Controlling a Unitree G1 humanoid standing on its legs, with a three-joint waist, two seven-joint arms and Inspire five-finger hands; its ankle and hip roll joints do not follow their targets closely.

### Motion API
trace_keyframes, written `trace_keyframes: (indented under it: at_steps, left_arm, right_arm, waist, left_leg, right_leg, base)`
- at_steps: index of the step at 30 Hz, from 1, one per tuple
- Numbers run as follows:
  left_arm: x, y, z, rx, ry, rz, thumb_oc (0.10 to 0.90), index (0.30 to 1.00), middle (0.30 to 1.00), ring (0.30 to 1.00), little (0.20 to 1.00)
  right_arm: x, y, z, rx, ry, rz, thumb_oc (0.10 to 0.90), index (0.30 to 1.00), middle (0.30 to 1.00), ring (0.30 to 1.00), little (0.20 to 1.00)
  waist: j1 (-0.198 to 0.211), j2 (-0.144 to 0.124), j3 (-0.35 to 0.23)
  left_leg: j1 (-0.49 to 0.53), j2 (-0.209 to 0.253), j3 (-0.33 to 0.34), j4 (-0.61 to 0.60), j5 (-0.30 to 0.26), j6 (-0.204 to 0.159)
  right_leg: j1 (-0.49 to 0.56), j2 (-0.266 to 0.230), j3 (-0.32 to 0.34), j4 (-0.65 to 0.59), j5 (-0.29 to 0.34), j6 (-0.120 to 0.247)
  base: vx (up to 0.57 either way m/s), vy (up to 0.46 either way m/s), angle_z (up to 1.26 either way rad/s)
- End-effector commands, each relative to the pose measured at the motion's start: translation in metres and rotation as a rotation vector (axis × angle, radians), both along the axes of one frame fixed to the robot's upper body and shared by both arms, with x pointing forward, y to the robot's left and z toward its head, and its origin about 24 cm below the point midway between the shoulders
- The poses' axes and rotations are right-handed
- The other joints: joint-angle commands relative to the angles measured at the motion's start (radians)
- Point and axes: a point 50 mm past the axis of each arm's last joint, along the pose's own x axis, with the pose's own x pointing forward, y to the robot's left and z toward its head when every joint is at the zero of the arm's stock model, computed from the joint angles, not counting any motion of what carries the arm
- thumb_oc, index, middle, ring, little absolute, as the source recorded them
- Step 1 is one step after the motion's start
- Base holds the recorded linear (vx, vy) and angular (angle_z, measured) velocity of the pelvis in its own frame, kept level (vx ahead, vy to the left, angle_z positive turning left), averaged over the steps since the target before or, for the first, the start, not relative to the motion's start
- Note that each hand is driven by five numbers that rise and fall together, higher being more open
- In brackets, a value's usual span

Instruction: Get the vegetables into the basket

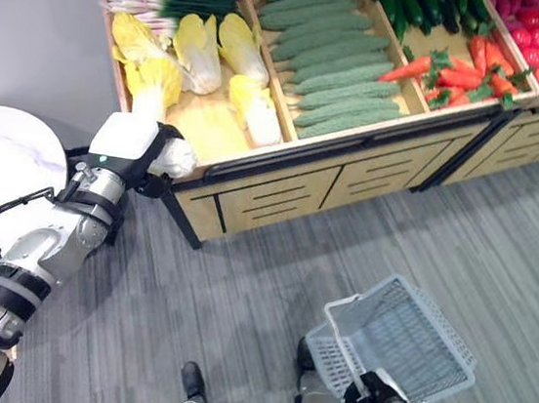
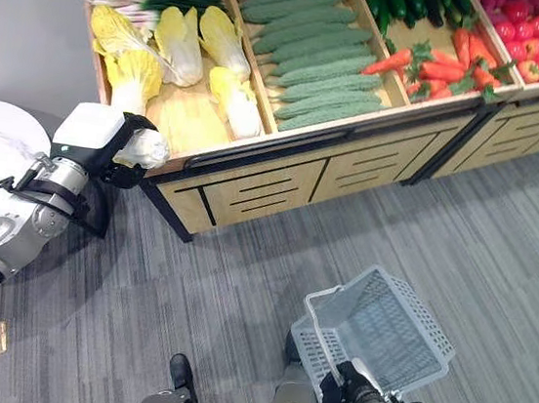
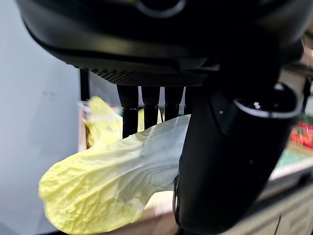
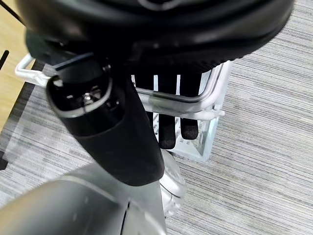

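Shelf (image 1: pixel 283 169) of wooden produce bins fills the far side; we note napa cabbages (image 1: pixel 199 50) in the left bin, bitter gourds (image 1: pixel 336 57) in the next, carrots (image 1: pixel 457 75) further right. Basket (image 1: pixel 400 338), pale blue-grey plastic, is near right above the grey floor; our right robot hand (image 4: pixel 168 105) has its fingers hooked over the basket's handle bar, gripping it. Left robot hand (image 1: pixel 152 160) sits at the near-left corner of the shelf, fingers and thumb closed around a cabbage (image 3: pixel 112 178), lifted just off the bin edge. We judge the cabbage light but bulky: leafy yellow end soft and easily bruised, pale stem end firmer. Best hold is around the firmer stem half, moderate squeeze, since the leaves could tear or slip.
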Motion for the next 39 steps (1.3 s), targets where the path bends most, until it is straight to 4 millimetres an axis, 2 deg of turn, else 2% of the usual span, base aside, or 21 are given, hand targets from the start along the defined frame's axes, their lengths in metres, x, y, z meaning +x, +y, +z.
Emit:
trace_keyframes:
  at_steps: [1,3,4,7,10,14,15,19,20,21,22,26,27,29,32,39]
  left_arm:
    - [-0.011,-0.019,0.065,-0.114,-0.285,-0.153,0.4,0.3,0.3,0.3,0.3]
    - [-0.025,-0.024,0.055,-0.177,-0.253,-0.197,0.4,0.3,0.3,0.3,0.3]
    - [-0.035,-0.033,0.044,-0.278,-0.227,-0.247,0.4,0.3,0.3,0.3,0.3]
    - [-0.058,-0.035,0.014,-0.433,-0.116,-0.252,0.4,0.3,0.3,0.3,0.3]
    - [-0.064,-0.037,0.004,-0.469,-0.07,-0.248,0.4,0.3,0.3,0.3,0.3]
    - [-0.078,-0.036,-0.031,-0.644,0.066,-0.203,0.4,0.3,0.3,0.3,0.3]
    - [-0.08,-0.041,-0.043,-0.718,0.119,-0.204,0.4,0.3,0.3,0.3,0.3]
    - [-0.081,-0.048,-0.056,-0.732,0.202,-0.216,0.4,0.3,0.3,0.3,0.3]
    - [-0.08,-0.053,-0.064,-0.756,0.246,-0.226,0.4,0.3,0.3,0.3,0.3]
    - [-0.076,-0.065,-0.072,-0.77,0.306,-0.254,0.4,0.3,0.3,0.3,0.3]
    - [-0.076,-0.065,-0.073,-0.771,0.306,-0.256,0.4,0.3,0.3,0.3,0.3]
    - [-0.067,-0.086,-0.077,-0.822,0.354,-0.322,0.4,0.3,0.3,0.3,0.3]
    - [-0.059,-0.098,-0.072,-0.82,0.356,-0.375,0.4,0.3,0.3,0.3,0.3]
    - [-0.052,-0.109,-0.065,-0.793,0.345,-0.423,0.4,0.3,0.3,0.3,0.3]
    - [-0.047,-0.119,-0.06,-0.791,0.337,-0.46,0.4,0.3,0.3,0.3,0.3]
    - [-0.047,-0.12,-0.061,-0.832,0.329,-0.447,0.4,0.3,0.3,0.3,0.3]
  right_arm:
    - [-0.006,0.004,-0.003,0.01,0.032,0.042,0.4,0.3,0.3,0.3,0.3]
    - [-0.009,0.001,-0.004,0.0,0.051,0.022,0.4,0.3,0.3,0.3,0.3]
    - [-0.009,-0.002,-0.004,-0.004,0.043,-0.028,0.4,0.3,0.3,0.3,0.3]
    - [0.002,-0.008,0.002,0.016,-0.029,-0.141,0.4,0.3,0.3,0.3,0.3]
    - [0.005,-0.01,0.004,0.019,-0.052,-0.161,0.4,0.3,0.3,0.3,0.3]
    - [0.035,-0.014,0.024,0.047,-0.211,-0.152,0.4,0.3,0.3,0.3,0.3]
    - [0.045,-0.014,0.031,0.048,-0.262,-0.144,0.4,0.3,0.3,0.3,0.3]
    - [0.057,-0.014,0.041,0.063,-0.328,-0.141,0.4,0.3,0.3,0.3,0.3]
    - [0.063,-0.012,0.046,0.075,-0.358,-0.14,0.4,0.3,0.3,0.3,0.3]
    - [0.078,-0.004,0.055,0.099,-0.416,-0.108,0.4,0.3,0.3,0.3,0.3]
    - [0.078,-0.004,0.056,0.098,-0.416,-0.109,0.4,0.3,0.3,0.3,0.3]
    - [0.103,0.007,0.075,0.111,-0.52,-0.05,0.4,0.3,0.3,0.3,0.3]
    - [0.117,0.009,0.088,0.099,-0.589,-0.03,0.4,0.3,0.3,0.3,0.3]
    - [0.124,0.009,0.095,0.097,-0.623,-0.035,0.4,0.3,0.3,0.3,0.3]
    - [0.125,0.012,0.097,0.08,-0.625,0.008,0.4,0.3,0.3,0.3,0.3]
    - [0.112,0.002,0.092,0.065,-0.612,-0.041,0.4,0.3,0.3,0.3,0.3]
  waist:
    - [0.002,0.035,-0.087]
    - [0.009,0.023,-0.107]
    - [0.016,0.014,-0.116]
    - [0.027,-0.008,-0.127]
    - [0.026,-0.01,-0.125]
    - [0.027,-0.029,-0.127]
    - [0.026,-0.032,-0.127]
    - [0.027,-0.037,-0.125]
    - [0.027,-0.035,-0.124]
    - [0.026,-0.036,-0.125]
    - [0.027,-0.035,-0.123]
    - [0.021,-0.033,-0.126]
    - [0.012,-0.032,-0.131]
    - [0.005,-0.032,-0.132]
    - [-0.01,-0.033,-0.137]
    - [-0.012,-0.041,-0.135]
  left_leg:
    - [0.07,0.0,-0.026,0.008,-0.051,-0.054]
    - [0.093,-0.01,-0.034,0.008,-0.064,-0.045]
    - [0.108,-0.017,-0.042,0.008,-0.072,-0.037]
    - [0.144,-0.03,-0.054,0.008,-0.089,-0.021]
    - [0.154,-0.034,-0.056,0.008,-0.093,-0.016]
    - [0.18,-0.041,-0.055,0.008,-0.106,-0.002]
    - [0.184,-0.044,-0.054,0.008,-0.107,0.001]
    - [0.192,-0.049,-0.055,0.008,-0.112,0.007]
    - [0.194,-0.051,-0.056,0.008,-0.113,0.009]
    - [0.201,-0.058,-0.056,0.008,-0.118,0.015]
    - [0.201,-0.058,-0.056,0.008,-0.118,0.015]
    - [0.209,-0.066,-0.053,0.008,-0.122,0.022]
    - [0.215,-0.07,-0.05,0.008,-0.125,0.025]
    - [0.22,-0.073,-0.045,0.009,-0.129,0.027]
    - [0.232,-0.08,-0.035,0.01,-0.136,0.033]
    - [0.244,-0.087,-0.04,0.008,-0.143,0.039]
  right_leg:
    - [0.005,-0.084,-0.003,0.013,-0.031,0.094]
    - [0.036,-0.092,-0.013,0.013,-0.036,0.096]
    - [0.053,-0.098,-0.017,0.015,-0.038,0.098]
    - [0.094,-0.11,-0.03,0.025,-0.046,0.102]
    - [0.104,-0.113,-0.03,0.03,-0.048,0.103]
    - [0.127,-0.117,-0.026,0.041,-0.056,0.105]
    - [0.13,-0.119,-0.027,0.045,-0.058,0.105]
    - [0.138,-0.122,-0.028,0.048,-0.062,0.105]
    - [0.14,-0.125,-0.029,0.05,-0.062,0.105]
    - [0.145,-0.127,-0.025,0.052,-0.063,0.105]
    - [0.145,-0.127,-0.025,0.052,-0.064,0.105]
    - [0.147,-0.131,-0.015,0.055,-0.065,0.107]
    - [0.145,-0.131,-0.008,0.06,-0.066,0.108]
    - [0.143,-0.131,0.0,0.065,-0.066,0.109]
    - [0.137,-0.13,0.017,0.069,-0.062,0.113]
    - [0.148,-0.14,0.017,0.077,-0.066,0.115]
  base:
    - [-0.01,0.081,0.12]
    - [-0.01,0.061,0.23]
    - [-0.03,0.069,0.28]
    - [-0.01,0.044,0.19]
    - [-0.01,0.032,0.06]
    - [0.0,0.024,0.0]
    - [0.0,0.0,0.0]
    - [0.0,0.0,0.0]
    - [0.01,0.05,0.01]
    - [0.01,0.04,-0.01]
    - [0.0,0.035,-0.01]
    - [0.0,0.013,-0.03]
    - [0.0,0.034,-0.08]
    - [0.0,0.03,-0.06]
    - [0.0,0.026,-0.13]
    - [-0.02,0.012,-0.12]
